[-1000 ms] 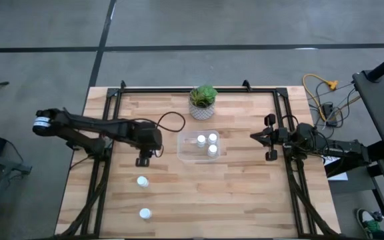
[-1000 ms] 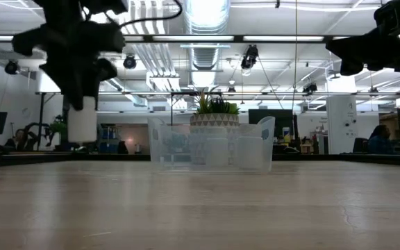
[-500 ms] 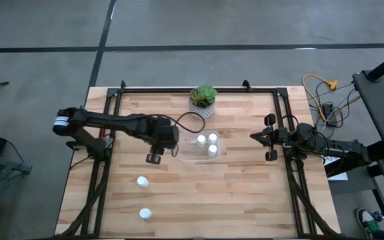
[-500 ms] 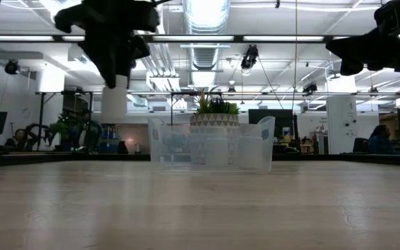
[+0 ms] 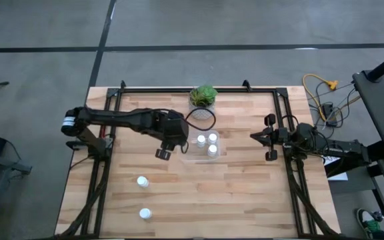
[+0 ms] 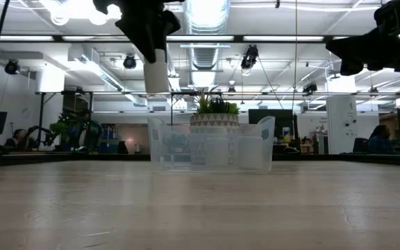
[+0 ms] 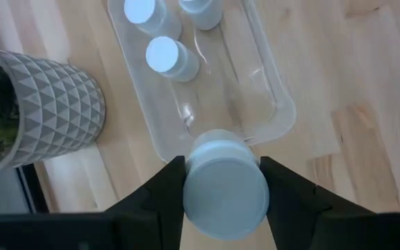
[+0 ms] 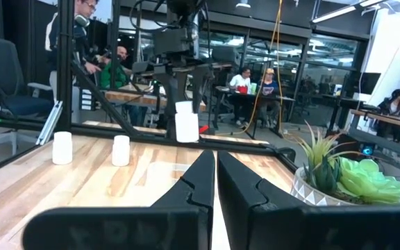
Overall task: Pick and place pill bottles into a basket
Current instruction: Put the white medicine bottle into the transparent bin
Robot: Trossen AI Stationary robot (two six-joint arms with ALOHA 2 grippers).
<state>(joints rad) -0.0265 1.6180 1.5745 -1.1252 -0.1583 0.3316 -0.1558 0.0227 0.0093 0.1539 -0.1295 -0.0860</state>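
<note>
My left gripper (image 5: 163, 153) is shut on a white pill bottle (image 6: 156, 70) and hangs in the air over the left end of the clear basket (image 5: 199, 147). Three pill bottles (image 5: 212, 150) stand inside the basket. Two more stand on the wood near the left front, one (image 5: 142, 181) ahead of the other (image 5: 145, 213). My right gripper (image 5: 259, 137) waits shut at the table's right side, raised and away from everything. My left gripper pinches the bottle's upper end, at the sides of its round cap (image 7: 226, 186), between its two fingers (image 7: 164, 189). The fingers come from above, slanting down. The bottle hangs upright below them (image 6: 156, 76), clear of the table and above the basket's wall.
A white patterned pot with a green plant (image 5: 203, 100) stands just behind the basket. Black frame rails (image 5: 105, 153) run along the table's left, right and far sides. Bare wood (image 5: 232, 200) lies at the near right.
My left gripper has risen and gone toward the table's right edge with the bottle, from beside the loose bottles to the basket's left end, rolling a little on the way. The bottle stays upright and hangs higher than before.
</note>
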